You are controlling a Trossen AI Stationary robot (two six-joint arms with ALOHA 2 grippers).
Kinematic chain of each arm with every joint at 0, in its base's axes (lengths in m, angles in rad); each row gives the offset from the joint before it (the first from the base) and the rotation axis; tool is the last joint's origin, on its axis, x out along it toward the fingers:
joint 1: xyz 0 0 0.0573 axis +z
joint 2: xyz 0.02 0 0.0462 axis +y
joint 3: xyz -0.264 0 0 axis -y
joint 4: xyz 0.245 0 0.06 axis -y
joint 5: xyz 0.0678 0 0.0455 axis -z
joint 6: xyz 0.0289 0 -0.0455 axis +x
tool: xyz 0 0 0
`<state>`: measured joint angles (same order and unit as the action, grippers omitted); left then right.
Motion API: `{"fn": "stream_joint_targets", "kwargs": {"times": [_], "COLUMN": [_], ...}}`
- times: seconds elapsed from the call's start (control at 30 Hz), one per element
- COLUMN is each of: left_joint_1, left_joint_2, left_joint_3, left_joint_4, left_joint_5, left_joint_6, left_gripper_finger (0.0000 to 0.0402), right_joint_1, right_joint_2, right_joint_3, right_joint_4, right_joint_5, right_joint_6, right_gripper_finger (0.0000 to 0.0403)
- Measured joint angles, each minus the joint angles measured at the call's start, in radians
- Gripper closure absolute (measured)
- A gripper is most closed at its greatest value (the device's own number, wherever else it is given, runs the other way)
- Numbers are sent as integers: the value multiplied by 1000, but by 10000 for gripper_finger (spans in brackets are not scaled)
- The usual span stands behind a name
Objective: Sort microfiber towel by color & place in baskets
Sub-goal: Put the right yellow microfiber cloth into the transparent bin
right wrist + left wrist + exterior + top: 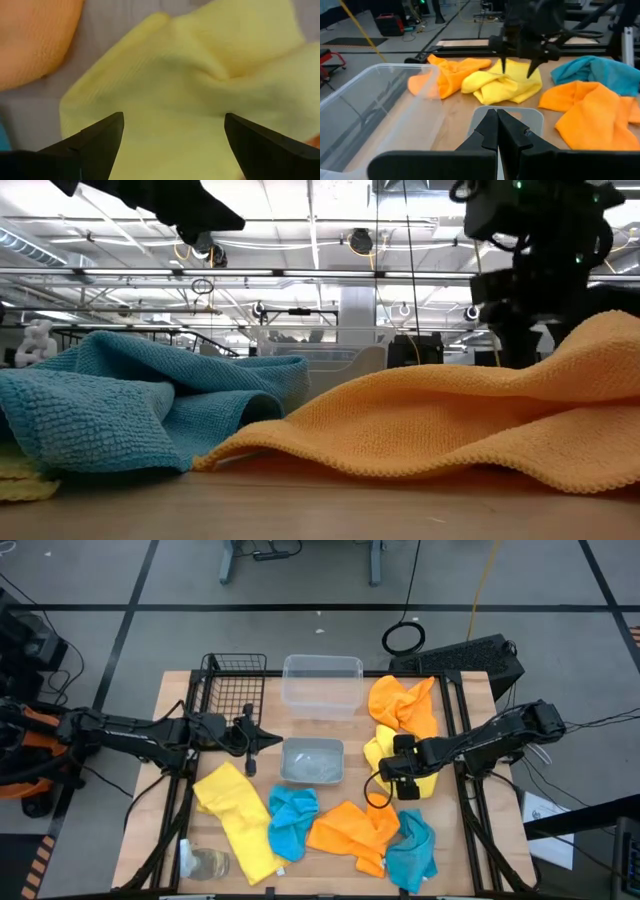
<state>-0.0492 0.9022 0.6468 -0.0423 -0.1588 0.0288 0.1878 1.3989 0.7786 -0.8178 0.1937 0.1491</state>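
Yellow towel [385, 752] beside the grey tray [313, 762]: largely covered by the right gripper [404, 772] from above; cropped on all sides but the left in the right wrist view.
Orange towel [470, 425]: cut off at the low view's right edge.
Cup [206, 864]: contents too indistinct to tell.
Left gripper [496, 131]: base cut off in its wrist view.
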Motion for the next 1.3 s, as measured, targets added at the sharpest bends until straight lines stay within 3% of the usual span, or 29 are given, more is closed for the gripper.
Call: {"fn": "stream_joint_targets", "kwargs": {"times": [0.47, 0.83, 1.0, 1.3], "left_joint_1": [-38, -66, -66, -66], "left_joint_2": [-1, -1, -1, -1], "left_joint_3": [0, 0, 0, 0], "left_joint_4": [9, 9, 9, 13], "left_joint_5": [6, 6, 6, 6], "left_joint_6": [3, 3, 3, 3], "left_gripper_finger": [400, 400, 400, 400], "right_joint_1": [-53, -109, -108, -109], "right_joint_2": [6, 3, 4, 7], "right_joint_3": [-115, -178, -178, -182], "right_joint_4": [133, 215, 223, 310], "right_joint_5": [-24, -104, -105, -85], "right_joint_6": [56, 127, 128, 153], "right_gripper_finger": [65, 77, 146, 339]}}
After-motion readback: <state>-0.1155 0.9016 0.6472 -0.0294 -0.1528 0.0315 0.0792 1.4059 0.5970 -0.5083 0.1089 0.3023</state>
